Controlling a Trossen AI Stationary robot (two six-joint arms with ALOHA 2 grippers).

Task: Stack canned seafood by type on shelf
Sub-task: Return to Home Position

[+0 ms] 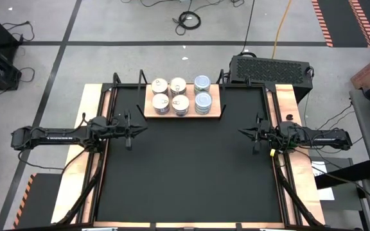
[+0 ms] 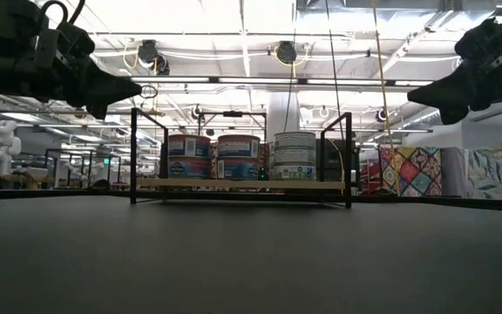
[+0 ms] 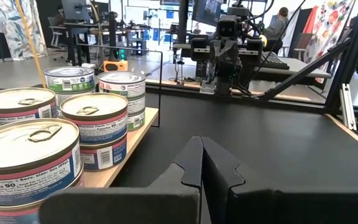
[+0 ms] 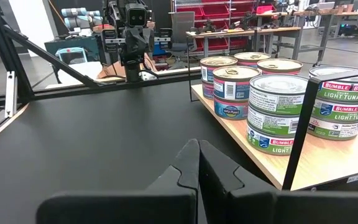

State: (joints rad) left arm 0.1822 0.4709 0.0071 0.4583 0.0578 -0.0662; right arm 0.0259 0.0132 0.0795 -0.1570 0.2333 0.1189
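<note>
Pink-and-blue labels are seen on the left cans, green-and-white ones on the right cans; the shelf is pale wood, the table plain black.

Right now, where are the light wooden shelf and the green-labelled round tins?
light wooden shelf (image 1: 215, 106): high view, bare right edge.
green-labelled round tins (image 4: 277, 102): right wrist view, upper tin's label.

Two stacked green-banded tins at one end of the shelf each read "BUMBLE BEE LIGHT TUNA". The green stack beside them shows "LIGHT" low on its label. At the shelf's opposite end, the red-and-blue tin reads "Calories 90".
</note>
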